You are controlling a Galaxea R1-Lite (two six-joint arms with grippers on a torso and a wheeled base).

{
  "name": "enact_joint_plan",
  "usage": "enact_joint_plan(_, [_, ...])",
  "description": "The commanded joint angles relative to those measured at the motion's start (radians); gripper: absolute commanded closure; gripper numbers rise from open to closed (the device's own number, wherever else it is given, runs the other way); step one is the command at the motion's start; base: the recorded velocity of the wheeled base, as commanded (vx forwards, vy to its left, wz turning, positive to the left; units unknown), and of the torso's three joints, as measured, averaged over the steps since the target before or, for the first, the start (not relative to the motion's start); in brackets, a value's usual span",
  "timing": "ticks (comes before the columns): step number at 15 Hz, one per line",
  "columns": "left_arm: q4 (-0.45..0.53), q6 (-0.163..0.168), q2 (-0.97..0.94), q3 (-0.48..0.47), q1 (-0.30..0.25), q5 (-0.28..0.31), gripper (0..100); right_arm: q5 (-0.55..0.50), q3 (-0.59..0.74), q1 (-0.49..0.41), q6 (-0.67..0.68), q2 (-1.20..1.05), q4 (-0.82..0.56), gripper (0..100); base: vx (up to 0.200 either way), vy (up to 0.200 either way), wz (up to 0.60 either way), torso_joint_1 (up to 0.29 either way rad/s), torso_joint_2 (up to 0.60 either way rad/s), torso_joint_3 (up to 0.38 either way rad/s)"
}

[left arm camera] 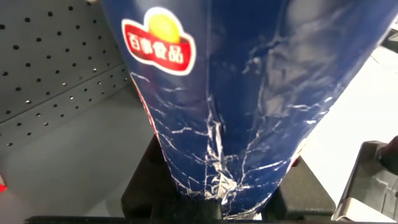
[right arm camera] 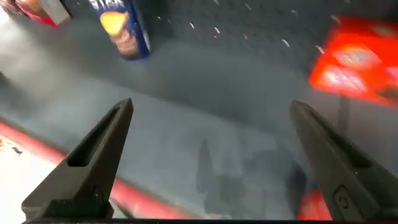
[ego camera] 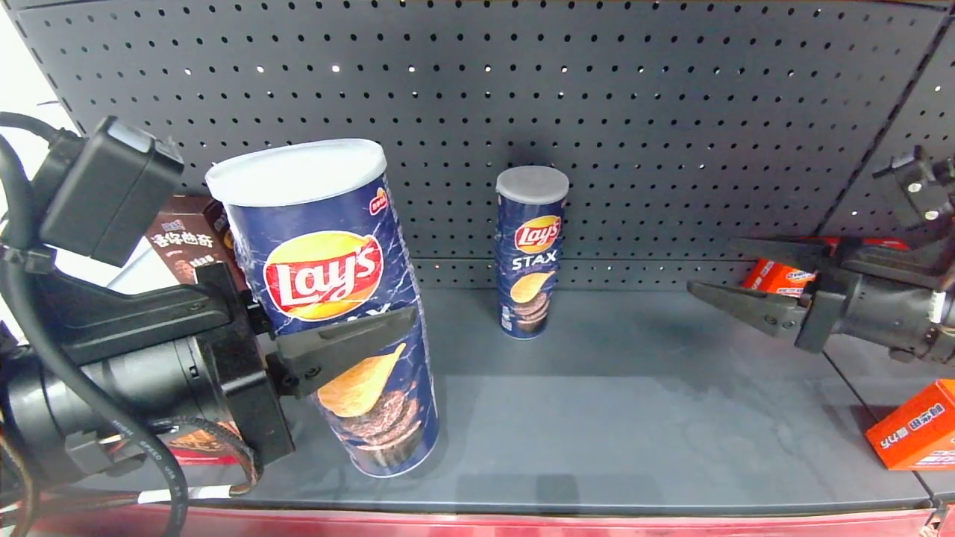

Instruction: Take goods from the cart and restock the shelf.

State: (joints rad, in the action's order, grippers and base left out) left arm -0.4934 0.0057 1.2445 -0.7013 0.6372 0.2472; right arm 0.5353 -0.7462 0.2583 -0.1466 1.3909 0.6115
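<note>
A tall blue chip can [ego camera: 336, 298] with a white lid stands slightly tilted at the shelf's front left. My left gripper [ego camera: 328, 306] is shut on its middle, with one finger [ego camera: 351, 339] across the front. Whether its base touches the shelf floor [ego camera: 634, 418] I cannot tell. In the left wrist view the can [left arm camera: 236, 106] sits between the fingers of the gripper [left arm camera: 224, 199]. A second, matching can [ego camera: 531, 253] stands upright at the back centre against the pegboard, also seen in the right wrist view [right arm camera: 124, 28]. My right gripper [ego camera: 712, 265] hovers open over the shelf's right side, holding nothing [right arm camera: 211, 104].
A brown box [ego camera: 183, 239] stands behind the held can at the left. Orange boxes lie at the right back [ego camera: 776, 277] and right front [ego camera: 914, 429]; one shows red [right arm camera: 357, 59]. The pegboard wall [ego camera: 597, 112] closes the back. The shelf's red front lip [ego camera: 522, 522] runs below.
</note>
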Motion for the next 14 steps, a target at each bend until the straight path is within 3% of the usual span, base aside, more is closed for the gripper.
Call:
enact_joint_plan(1, [-0.001,0.0,-0.002,-0.006,-0.001,0.0,100,0.169,-0.11,-0.01,-0.037,0.191,0.07,0,0.0,0.0,0.0,0.0,0.0,0.0])
enact_joint_plan(5, [-0.001,-0.001,-0.003,-0.006,-0.001,0.001,100,0.39,-0.225,-0.002,-0.039,0.313,0.102,0,0.0,0.0,0.0,0.0,0.0,0.0])
enact_joint_plan(8, [-0.001,-0.007,-0.003,-0.009,-0.001,0.003,100,0.402,-0.354,0.002,-0.039,0.427,0.116,0,0.0,0.0,0.0,0.0,0.0,0.0])
enact_joint_plan(10, [-0.001,-0.029,-0.003,-0.009,0.001,0.004,100,0.405,-0.383,0.022,-0.037,0.462,0.117,0,0.0,0.0,0.0,0.0,0.0,0.0])
enact_joint_plan(14, [-0.002,-0.032,-0.005,-0.024,-0.001,0.004,100,0.403,-0.458,0.073,-0.036,0.554,0.12,0,0.0,0.0,0.0,0.0,0.0,0.0])
